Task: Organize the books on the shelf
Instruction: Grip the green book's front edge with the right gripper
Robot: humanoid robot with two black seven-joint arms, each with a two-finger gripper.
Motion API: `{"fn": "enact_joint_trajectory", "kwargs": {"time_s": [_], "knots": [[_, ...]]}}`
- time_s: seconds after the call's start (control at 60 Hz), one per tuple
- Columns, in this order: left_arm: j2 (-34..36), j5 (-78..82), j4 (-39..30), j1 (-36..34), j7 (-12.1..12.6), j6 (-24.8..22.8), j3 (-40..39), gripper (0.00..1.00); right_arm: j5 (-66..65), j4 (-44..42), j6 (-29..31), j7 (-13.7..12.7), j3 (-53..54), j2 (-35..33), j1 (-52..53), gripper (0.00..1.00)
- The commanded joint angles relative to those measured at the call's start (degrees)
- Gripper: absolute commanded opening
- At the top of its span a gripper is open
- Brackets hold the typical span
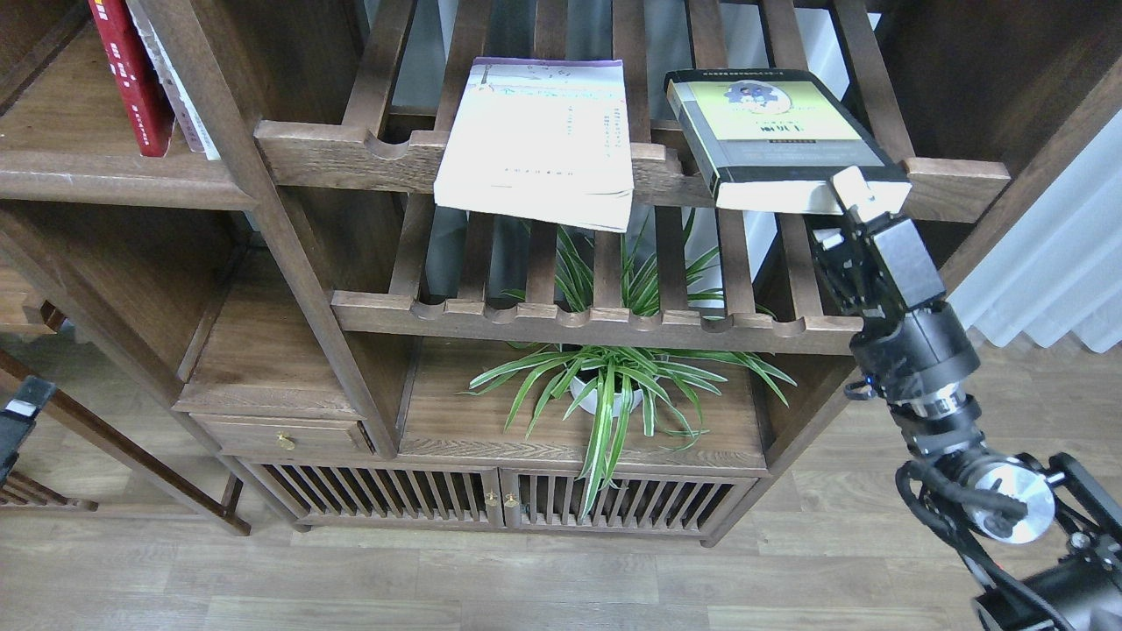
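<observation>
The black-and-yellow-green book (771,131) lies flat on the upper slatted rack (351,153), its near end over the front rail. My right gripper (840,212) is at the book's near right corner, one finger on top and one below, open around it. The thin white book with the purple top strip (535,131) lies flat to its left, overhanging the rail. The red book (131,79) stands upright on the solid plank shelf (105,180) at upper left. My left gripper (17,425) shows only as a dark part at the left edge.
A pale book (180,101) leans beside the red one. A lower slatted rack (570,315) sits under the upper one. A potted spider plant (605,386) stands on the cabinet top below. White curtains (1052,254) hang at the right. A wooden frame (131,456) stands at the lower left.
</observation>
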Motion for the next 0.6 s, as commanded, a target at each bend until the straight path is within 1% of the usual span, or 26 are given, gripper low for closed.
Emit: {"fn": "enact_joint_trajectory", "kwargs": {"time_s": [0.0,0.583], "knots": [[0.0,0.0,0.0,0.03,0.0,0.0,0.01,0.92,2.05,0.45,0.0,0.06,0.07,-0.47,-0.08,0.95],[0.09,0.0,-0.09,0.03,0.0,0.0,-0.43,0.92,2.41,0.89,0.0,-0.02,-0.37,-0.38,1.41,0.95]]}}
